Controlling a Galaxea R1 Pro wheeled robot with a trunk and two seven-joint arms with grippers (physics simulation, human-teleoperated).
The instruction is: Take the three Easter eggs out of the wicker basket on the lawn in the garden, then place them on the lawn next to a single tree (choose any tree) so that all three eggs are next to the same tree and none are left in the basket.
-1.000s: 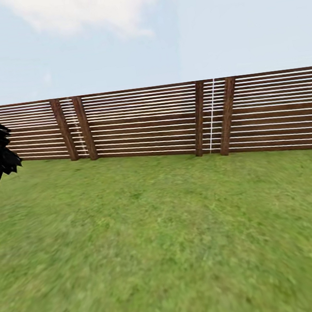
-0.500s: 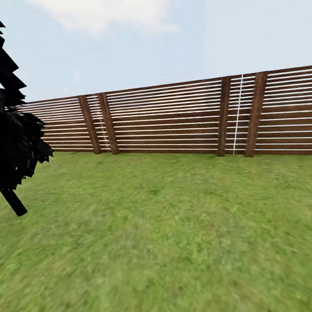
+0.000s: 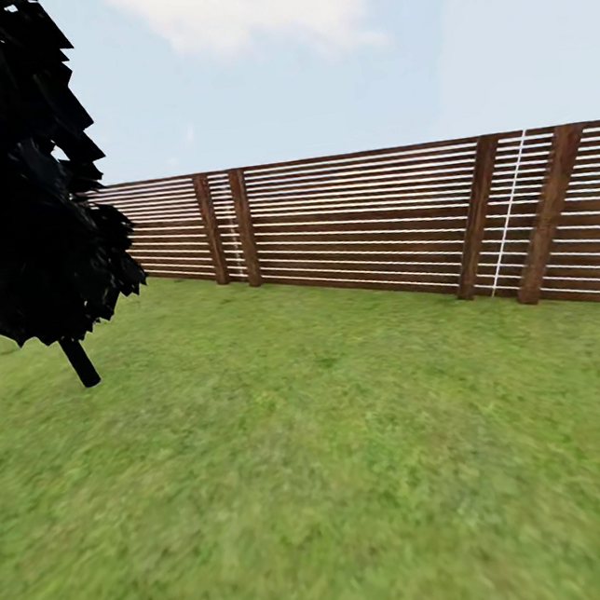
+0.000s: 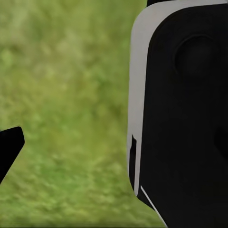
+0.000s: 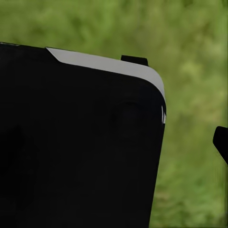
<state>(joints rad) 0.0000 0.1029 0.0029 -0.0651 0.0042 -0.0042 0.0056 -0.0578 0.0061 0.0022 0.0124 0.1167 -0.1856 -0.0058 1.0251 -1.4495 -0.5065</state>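
The lawn point(image 3: 339, 464) is seen spreading across the lower part of the head view as short green grass with yellowish patches, running back to a brown horizontal-slat fence point(image 3: 366, 226) that closes the far edge of the grass. Several darker upright posts point(image 3: 244, 227) are set into the fence, and a thin white line point(image 3: 507, 213) runs down it near the far right. A tree point(image 3: 22, 174) is found at the left edge of the lawn, its dark angular leaf planes hanging low over a short, tilted stretch of trunk point(image 3: 80, 362) that meets the grass well in front of the fence. Pale blue sky with a white cloud point(image 3: 254, 5) is seen above the fence. In the left wrist view, blurred grass is seen beside a large black casing with a pale grey edge point(image 4: 185, 114), and a small dark tip point(image 4: 9, 145) is seen at one side. In the right wrist view, a similar black casing point(image 5: 80, 142) is seen over blurred grass, with a dark tip point(image 5: 221, 141) at one side. The fingers of both grippers are apart.
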